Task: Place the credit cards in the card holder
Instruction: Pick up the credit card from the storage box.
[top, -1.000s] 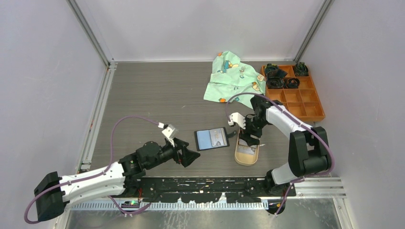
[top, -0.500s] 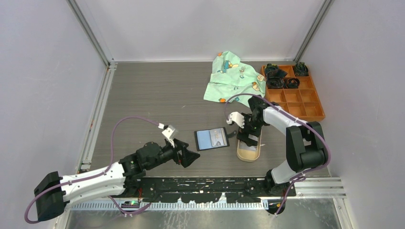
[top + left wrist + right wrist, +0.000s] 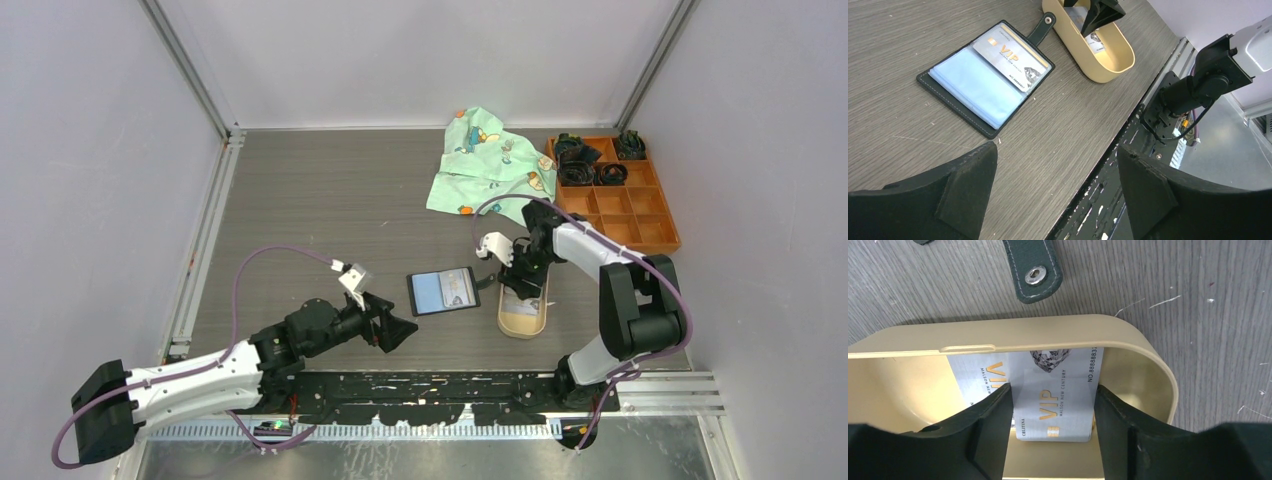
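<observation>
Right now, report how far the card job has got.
Done: one card lies in the open wallet. In hand: the right claw straddles the top card in the tray; whether it grips yet is unclear. To do: that card and a second card under it. The left claw hangs open, empty.

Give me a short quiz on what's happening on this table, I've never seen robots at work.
1. True or false: the card holder lies shut on the table.
2. Where are the fingers of the right gripper?
A. In the tan oval tray, on either side of a VIP card
B. On the card holder's snap tab
C. On bare table
3. How many VIP cards show inside the card holder?

Key
1. False: it lies open.
2. A
3. One, the holder's VIP card.
</observation>
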Robot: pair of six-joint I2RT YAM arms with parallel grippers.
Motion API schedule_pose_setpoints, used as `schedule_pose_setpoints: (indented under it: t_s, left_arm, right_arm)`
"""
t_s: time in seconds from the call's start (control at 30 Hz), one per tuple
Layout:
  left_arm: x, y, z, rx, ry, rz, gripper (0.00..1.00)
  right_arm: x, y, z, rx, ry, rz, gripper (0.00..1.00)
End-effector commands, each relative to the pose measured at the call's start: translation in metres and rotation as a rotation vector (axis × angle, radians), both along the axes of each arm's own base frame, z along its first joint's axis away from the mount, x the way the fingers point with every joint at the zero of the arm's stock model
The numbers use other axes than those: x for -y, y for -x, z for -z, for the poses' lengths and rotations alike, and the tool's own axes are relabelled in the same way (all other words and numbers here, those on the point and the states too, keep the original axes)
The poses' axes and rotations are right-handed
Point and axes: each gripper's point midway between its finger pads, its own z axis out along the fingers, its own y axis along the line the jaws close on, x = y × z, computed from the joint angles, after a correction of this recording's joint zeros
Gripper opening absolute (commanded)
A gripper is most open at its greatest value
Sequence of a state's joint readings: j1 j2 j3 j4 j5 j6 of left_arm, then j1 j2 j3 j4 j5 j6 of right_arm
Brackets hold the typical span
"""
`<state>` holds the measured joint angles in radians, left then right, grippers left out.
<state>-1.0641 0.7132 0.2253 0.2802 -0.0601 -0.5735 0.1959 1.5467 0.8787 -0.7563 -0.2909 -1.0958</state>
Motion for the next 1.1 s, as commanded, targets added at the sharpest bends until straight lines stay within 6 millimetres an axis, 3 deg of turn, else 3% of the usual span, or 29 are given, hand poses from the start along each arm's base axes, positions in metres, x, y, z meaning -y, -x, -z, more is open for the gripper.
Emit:
schedule_pose_setpoints:
  t_s: [0.0, 0.17, 0.37, 1.07]
  left_arm:
    - [0.004, -0.004, -0.020, 0.029, 0.074, -0.010, 0.89]
    - [0.008, -0.003, -0.024, 0.025, 0.094, 0.005, 0.89]
    - [0.017, -0.001, -0.025, 0.009, 0.109, 0.032, 0.89]
    - [0.040, 0.005, -0.026, -0.041, 0.123, 0.114, 0.86]
  right_arm:
    - [0.000, -0.003, -0.010, -0.001, -0.031, 0.013, 0.42]
    - [0.002, -0.002, -0.024, 0.015, -0.088, 0.033, 0.38]
    - [-0.001, 0.006, -0.036, -0.021, -0.171, 0.044, 0.40]
    - [0.002, 0.015, -0.022, -0.379, -0.157, 0.242, 0.46]
